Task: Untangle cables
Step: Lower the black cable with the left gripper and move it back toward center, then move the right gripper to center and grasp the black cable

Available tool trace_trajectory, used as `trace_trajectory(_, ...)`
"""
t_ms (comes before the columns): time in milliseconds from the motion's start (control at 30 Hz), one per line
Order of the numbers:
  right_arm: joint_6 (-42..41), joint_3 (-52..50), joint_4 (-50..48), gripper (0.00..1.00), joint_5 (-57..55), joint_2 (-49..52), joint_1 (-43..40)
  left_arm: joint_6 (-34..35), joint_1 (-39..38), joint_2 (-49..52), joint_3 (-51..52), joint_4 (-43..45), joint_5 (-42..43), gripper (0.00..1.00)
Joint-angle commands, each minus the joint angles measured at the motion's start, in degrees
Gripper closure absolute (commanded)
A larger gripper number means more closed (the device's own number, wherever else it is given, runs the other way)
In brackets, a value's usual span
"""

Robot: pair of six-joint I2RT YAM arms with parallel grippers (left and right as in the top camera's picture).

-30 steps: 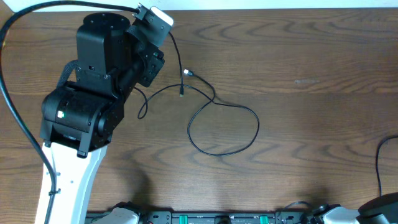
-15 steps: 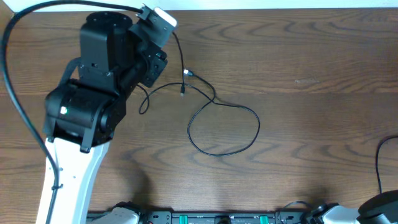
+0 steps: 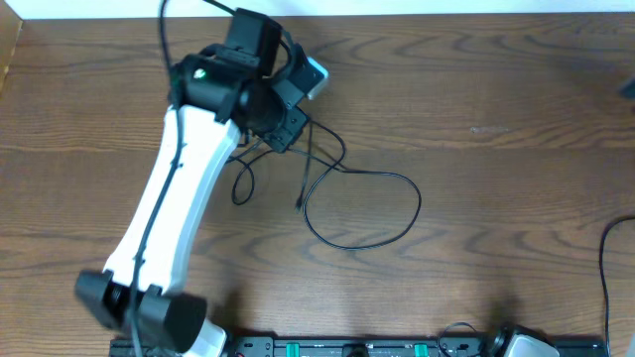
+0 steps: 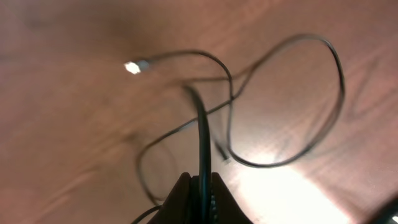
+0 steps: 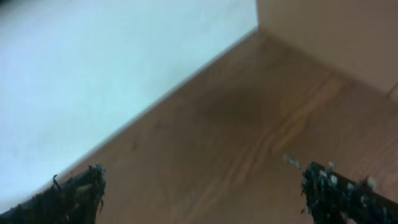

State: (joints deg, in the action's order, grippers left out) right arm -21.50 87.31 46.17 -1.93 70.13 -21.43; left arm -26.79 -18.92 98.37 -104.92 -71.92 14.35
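The black cable (image 3: pixel 412 203) lies on the wooden table (image 3: pixel 516 198) in one big loop, with crossing strands near my left gripper (image 3: pixel 286 121). One small plug end (image 3: pixel 301 203) rests left of the loop. In the left wrist view the left gripper (image 4: pixel 200 184) is shut on a strand of the black cable (image 4: pixel 336 70), which rises from the jaws to the tangle. A bright plug tip (image 4: pixel 132 66) lies beyond it. My right gripper (image 5: pixel 202 186) is open with nothing between its fingers, above bare wood.
The left arm (image 3: pixel 169 218) stretches diagonally from the front left to the back middle of the table. A thick black robot wire (image 3: pixel 605 268) curves at the right edge. The right wrist view shows the table's edge (image 5: pixel 186 81) beside a pale surface.
The left arm has swung right and stretched out, carrying its gripper toward the cable's crossing. The strands near the gripper have shifted, and a plug end now lies lower, beside the loop.
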Motion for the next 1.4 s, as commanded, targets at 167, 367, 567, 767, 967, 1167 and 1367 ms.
trace_trajectory(167,7.61,0.0,6.38,0.01,-10.64,1.01,18.93,-7.37,0.17,13.42,2.1,-8.33,7.78,0.92)
trace_trajectory(367,10.29,0.0,8.02,0.01,-11.47,1.33,26.49,-8.22,-0.04,16.06,2.19,-10.16,8.81,0.47)
trace_trajectory(567,16.11,0.0,8.81,0.01,-6.47,3.91,32.81,-10.75,-2.16,13.75,2.16,-12.13,17.51,0.13)
trace_trajectory(767,19.06,0.0,9.68,0.01,-6.71,12.35,40.72,-14.73,-7.87,3.85,2.16,-12.63,18.25,0.02)
trace_trajectory(967,19.41,0.0,8.79,0.01,-6.75,20.04,46.58,2.99,-8.94,-10.54,2.16,-2.25,-19.32,0.01)
trace_trajectory(1167,25.03,0.0,7.74,0.01,-4.52,29.03,52.87,6.91,-7.21,-24.59,2.16,5.31,-36.04,0.01)
trace_trajectory(1367,28.11,0.0,5.86,0.01,-4.68,38.27,57.24,15.91,-4.07,-32.41,2.16,7.17,-44.89,0.0)
